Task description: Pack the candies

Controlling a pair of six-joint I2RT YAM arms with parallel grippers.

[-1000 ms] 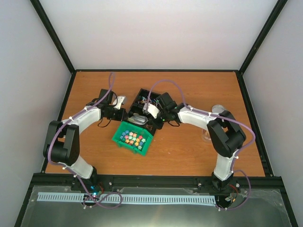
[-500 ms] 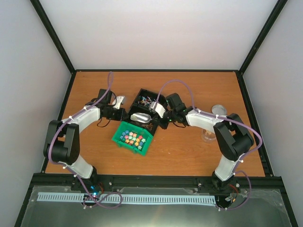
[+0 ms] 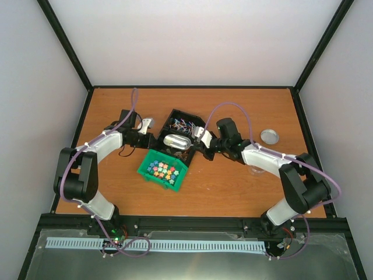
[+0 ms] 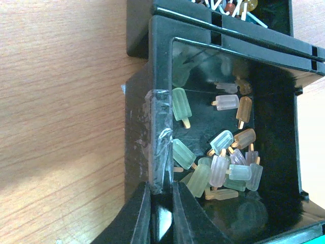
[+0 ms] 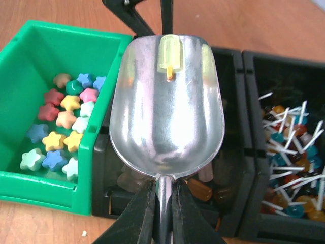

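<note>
The overhead view alone shows the layout. Three bins stand touching each other left of the tabletop's [image 3: 233,192] centre, midway between the far and near edges. A round lid [image 3: 269,136] lies well apart from them, near the right edge.

The left wrist view looks into the near black bin [image 4: 152,66]. It holds pale popsicle-shaped candies [image 4: 223,162] in green, pink, white and amber, heaped at one end. The left gripper [image 4: 161,190] is pinched narrow on this bin's side wall, just below a strip of clear tape [image 4: 155,132].

The right wrist view gives what the overhead blurs. The right gripper [image 5: 162,190] is clamped tight on the handle of a metal scoop [image 5: 167,112]. The scoop hangs over the near black bin, higher than the green bin's edge. A single yellow-green popsicle candy [image 5: 169,53] lies near its front lip, and the rest of the bowl is bare metal.

To the scoop's left, the green bin [image 5: 30,193] holds star candies [image 5: 61,127] in red, yellow, blue and mint. To its right, the far black bin [image 5: 246,152] is full of stick candies [image 5: 289,173], white sticks on small red, blue and brownish heads.
</note>
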